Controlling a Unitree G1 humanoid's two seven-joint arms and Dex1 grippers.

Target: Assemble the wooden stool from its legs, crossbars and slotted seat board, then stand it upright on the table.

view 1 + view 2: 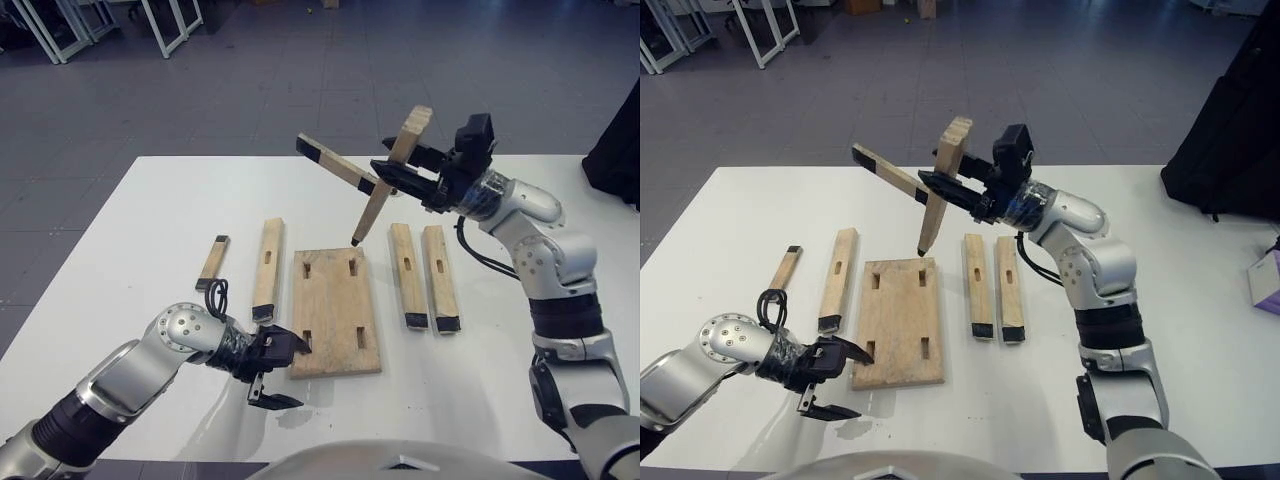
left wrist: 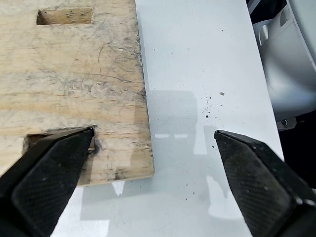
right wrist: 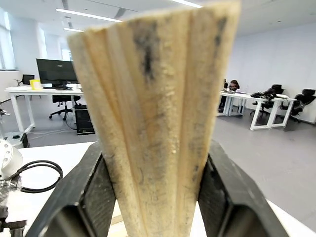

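Note:
The slotted seat board (image 1: 335,310) lies flat in the middle of the white table (image 1: 130,230). My left gripper (image 1: 290,373) is open at the board's near-left corner; one finger (image 2: 49,173) rests over a slot and the other over bare table. Raised above the board's far edge, my right gripper (image 1: 392,158) is shut on a tilted wooden leg (image 1: 385,195) whose lower tip hangs just over the board. A black-tipped crossbar (image 1: 335,163) sticks out of that leg to the left. The right wrist view has the leg (image 3: 158,123) clamped between both fingers.
A loose leg (image 1: 267,268) and a short crossbar (image 1: 212,262) lie left of the board. Two more legs (image 1: 405,275) (image 1: 440,278) lie side by side to its right. Bare table stretches beyond them on both sides.

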